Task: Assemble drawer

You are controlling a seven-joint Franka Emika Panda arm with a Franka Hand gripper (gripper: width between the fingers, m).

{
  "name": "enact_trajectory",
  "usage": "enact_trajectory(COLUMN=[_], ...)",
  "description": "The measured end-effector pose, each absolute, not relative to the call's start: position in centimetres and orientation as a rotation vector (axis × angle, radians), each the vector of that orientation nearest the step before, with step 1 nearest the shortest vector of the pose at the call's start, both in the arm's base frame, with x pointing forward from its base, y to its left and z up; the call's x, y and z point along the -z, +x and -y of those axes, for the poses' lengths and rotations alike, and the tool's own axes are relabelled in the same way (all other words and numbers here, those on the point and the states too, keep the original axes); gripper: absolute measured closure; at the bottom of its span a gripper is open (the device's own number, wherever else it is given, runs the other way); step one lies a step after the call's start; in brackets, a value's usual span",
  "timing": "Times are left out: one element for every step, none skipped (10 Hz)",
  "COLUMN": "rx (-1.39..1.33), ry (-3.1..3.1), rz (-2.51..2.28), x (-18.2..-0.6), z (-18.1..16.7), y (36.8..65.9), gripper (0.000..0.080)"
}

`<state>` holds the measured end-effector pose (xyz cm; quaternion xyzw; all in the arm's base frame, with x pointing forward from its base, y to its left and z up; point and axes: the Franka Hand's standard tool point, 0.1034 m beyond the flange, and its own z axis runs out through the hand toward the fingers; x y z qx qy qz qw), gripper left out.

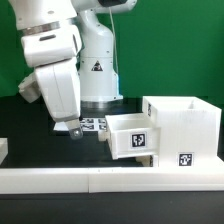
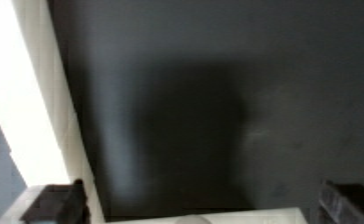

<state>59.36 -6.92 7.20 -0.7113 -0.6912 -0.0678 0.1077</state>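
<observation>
While the arm hangs over the black table (image 1: pixel 30 125), we see the gripper (image 1: pixel 73 127) released, its fingers (image 2: pixel 58 203) spread and grasping nothing. At 3 o'clock from the gripper stands the casing (image 1: pixel 183 128), with one tray (image 1: pixel 132 137) partly inserted in its side. At 6 o'clock runs a white border rail (image 1: pixel 100 180).

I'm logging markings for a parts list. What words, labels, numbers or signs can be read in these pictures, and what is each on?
No words or numbers can be read.
Warning triangle sign, on the robot's base; its symbol is too small to read.
Black-and-white square tag, on the tray: a pattern, no text.
Square tag, on the tall box: a pattern, no text.
Tags on the marker board: too small.
</observation>
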Motion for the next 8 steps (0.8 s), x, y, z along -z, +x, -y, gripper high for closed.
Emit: enact_trajectory(rx=[0.200, 0.197, 0.193, 0.185, 0.187, 0.183, 0.183, 0.183], ry=[-2.090, -2.095, -2.109, -2.124, -2.130, -2.143, -2.144, -2.144], rz=[2.030, 2.022, 2.000, 1.972, 1.961, 1.945, 1.944, 1.943], x=[-7.2, -7.2, -7.2, -7.0, -7.1, -7.0, -7.0, -7.0], z=[5.8, 5.2, 4.8, 4.2, 3.8, 3.8, 3.8, 3.9], y=[59.5, 59.6, 59.6, 59.6, 59.7, 59.6, 59.6, 59.6], gripper=[0.0150, 0.0150, 0.0150, 0.0150, 0.0150, 0.0150, 0.0150, 0.0150])
